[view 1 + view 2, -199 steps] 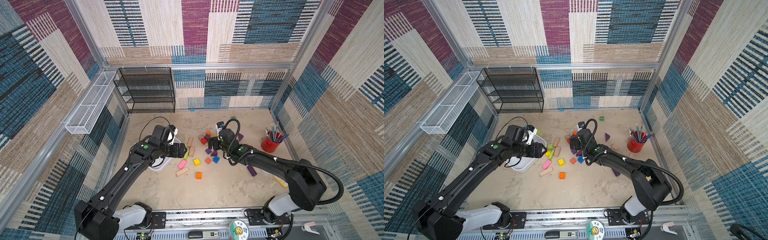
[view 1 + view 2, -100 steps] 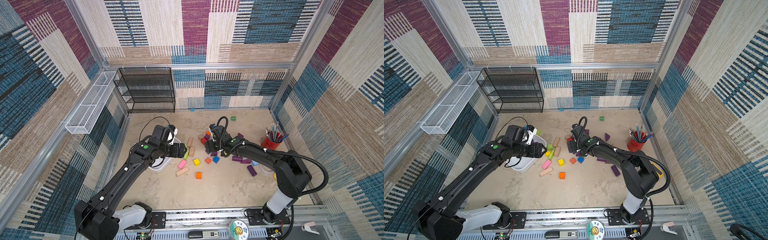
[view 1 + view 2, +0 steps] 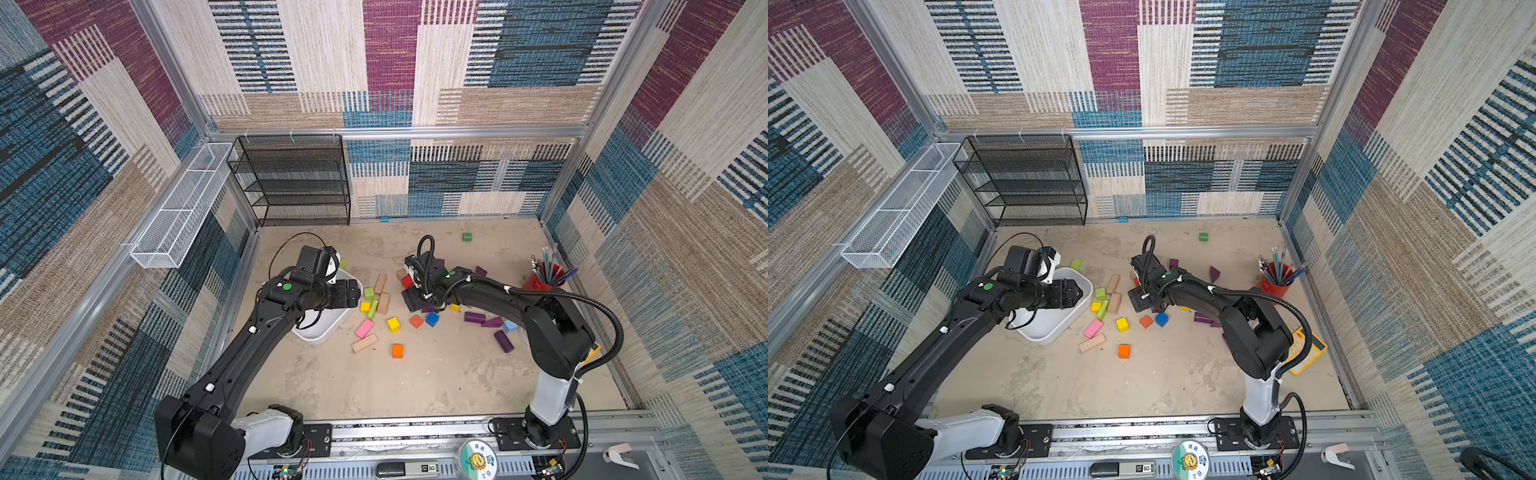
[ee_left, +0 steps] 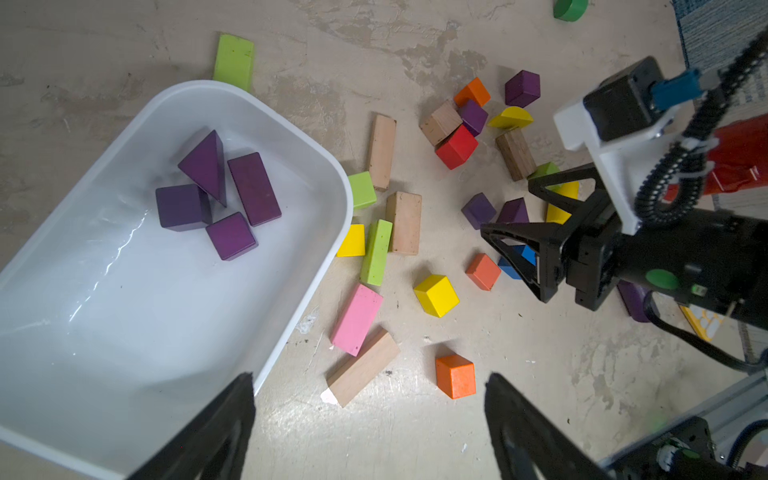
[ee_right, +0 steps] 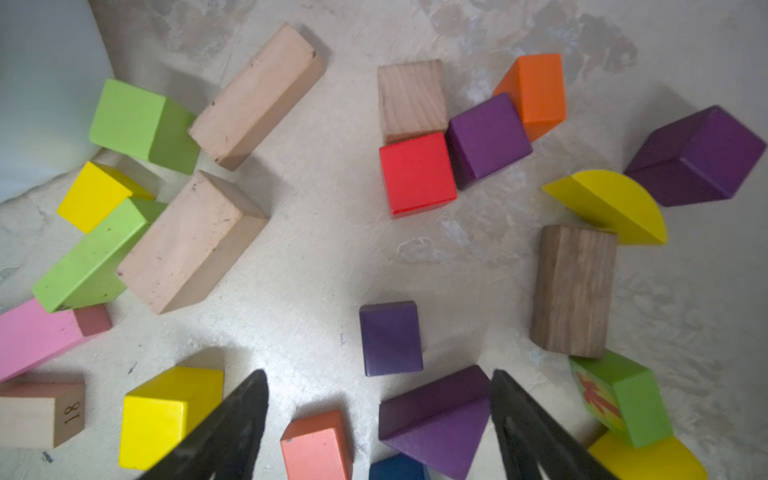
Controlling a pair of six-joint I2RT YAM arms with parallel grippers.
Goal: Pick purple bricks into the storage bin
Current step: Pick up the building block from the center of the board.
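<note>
Fig.: R tool point(image 5: 378, 372), spread, over small purple cube point(image 5: 432, 415). L tool point(image 4: 370, 376), spread and empty, above bin point(image 4: 343, 195) w/ 4 purple bricks point(image 4: 253, 187). Risk: wedge slopes may slip; orange block point(image 5: 316, 444) may get pinched.

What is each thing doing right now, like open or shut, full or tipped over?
left pincer: open, holding nothing.
right pincer: open, over a loose small purple cube.
storage bin: upright, four purple bricks inside.
pencil cup: upright, not spilled.

L arm point(image 3: 249, 340), R arm point(image 3: 494, 297) — jaws apart
</note>
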